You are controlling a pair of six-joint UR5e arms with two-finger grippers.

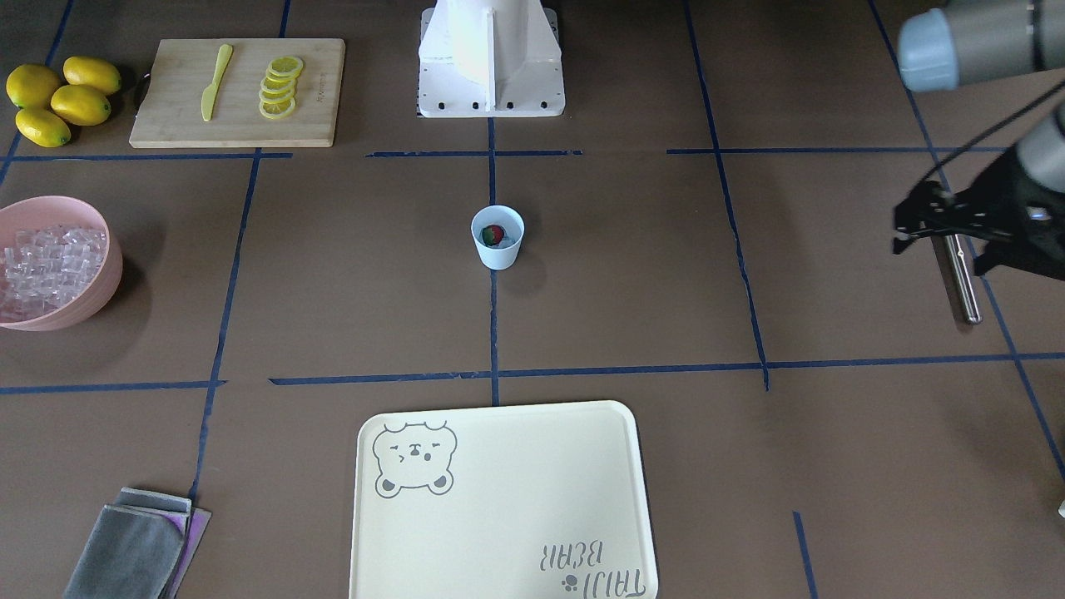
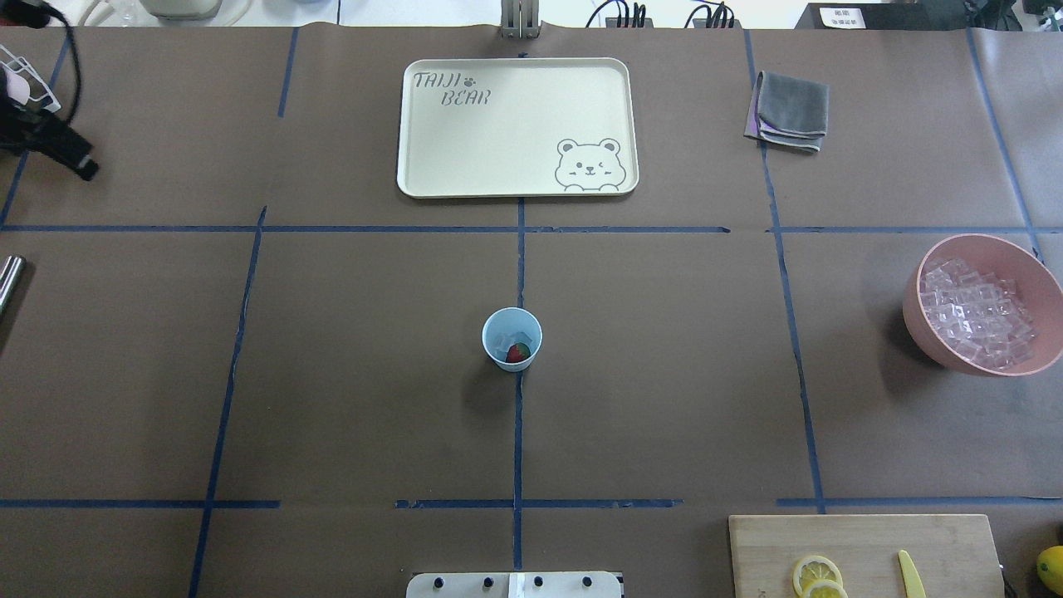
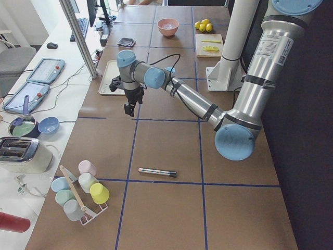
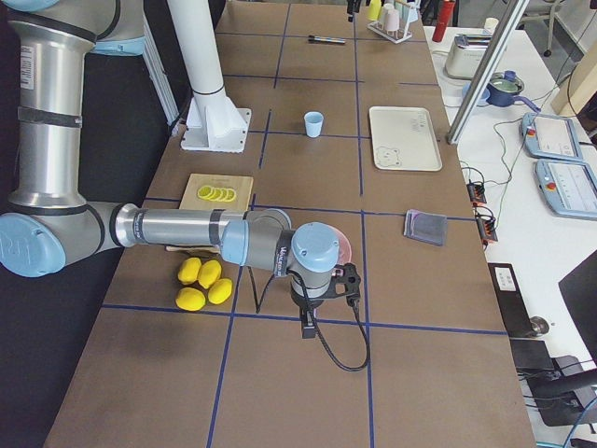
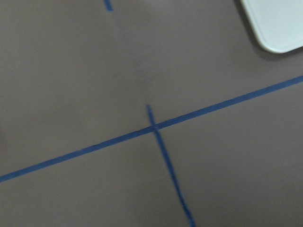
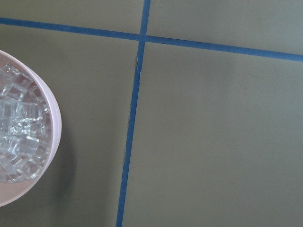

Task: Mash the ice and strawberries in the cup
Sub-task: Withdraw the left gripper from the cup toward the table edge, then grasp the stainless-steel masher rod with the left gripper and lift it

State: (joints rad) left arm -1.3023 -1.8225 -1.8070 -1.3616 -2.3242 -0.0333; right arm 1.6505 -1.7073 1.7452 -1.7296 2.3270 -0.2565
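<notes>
The pale blue cup stands at the table's middle, on a blue tape line; it also shows in the overhead view. A red strawberry with some green lies inside it, and clear ice lies beside the strawberry. My left gripper hangs open and empty above the table's left end, far from the cup. A metal rod lies on the table there. My right gripper hovers near the pink bowl; it is open.
The pink bowl holds several ice cubes at the right end. A cream tray lies beyond the cup. A cutting board with lemon slices and a yellow knife, lemons, a grey cloth and a cup rack lie around.
</notes>
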